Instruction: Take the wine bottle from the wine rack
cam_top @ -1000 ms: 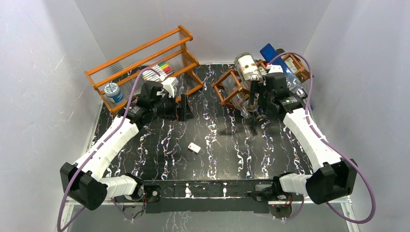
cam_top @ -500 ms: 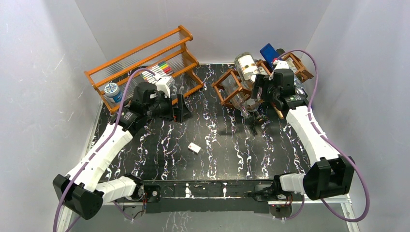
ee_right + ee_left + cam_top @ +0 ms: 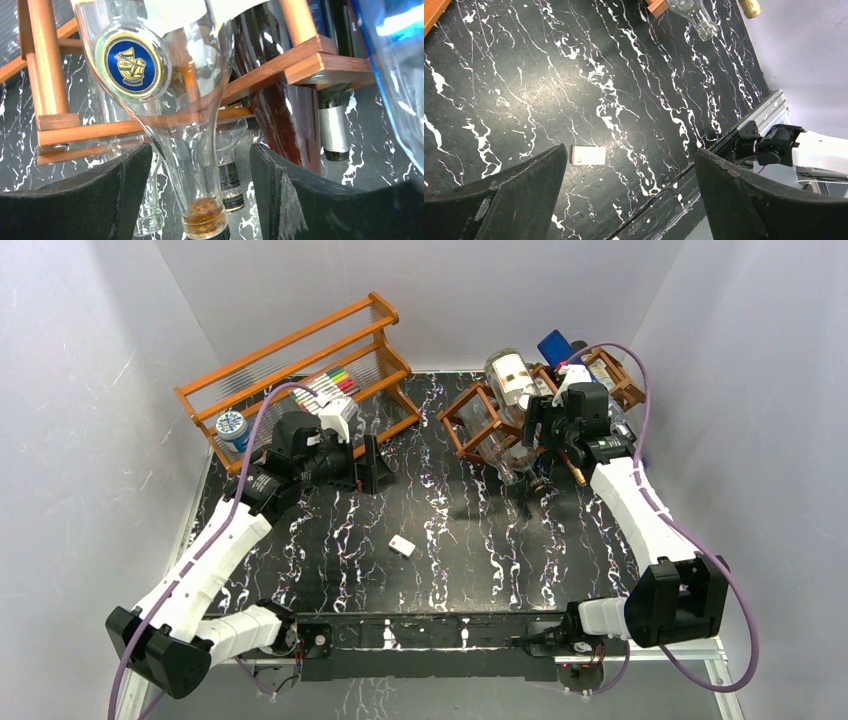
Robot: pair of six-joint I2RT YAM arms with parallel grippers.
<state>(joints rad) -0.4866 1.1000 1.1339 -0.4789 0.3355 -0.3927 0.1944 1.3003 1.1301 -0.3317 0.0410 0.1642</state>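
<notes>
The wine rack [image 3: 470,430], a dark reddish-brown lattice [image 3: 50,125], stands at the back right with bottles lying in its cells. A clear wine bottle [image 3: 512,385] with a white label and a blue-and-gold emblem [image 3: 131,57] slopes out of it, neck down. My right gripper [image 3: 535,445] is at that neck. In the right wrist view its jaws [image 3: 201,150] stand open on either side of the corked neck, with a gap showing on both sides. My left gripper [image 3: 375,468] hangs open over the table's left half [image 3: 630,150], holding nothing.
An orange tiered shelf [image 3: 300,360] at the back left holds markers [image 3: 328,388] and a small jar [image 3: 233,428]. A dark red bottle [image 3: 285,115] and a blue bottle [image 3: 395,75] lie beside the clear one. A small white card [image 3: 402,546] lies mid-table.
My right gripper has moved slightly toward the back, and its jaws have narrowed around the clear bottle's neck. The left arm has shifted slightly to the left.
</notes>
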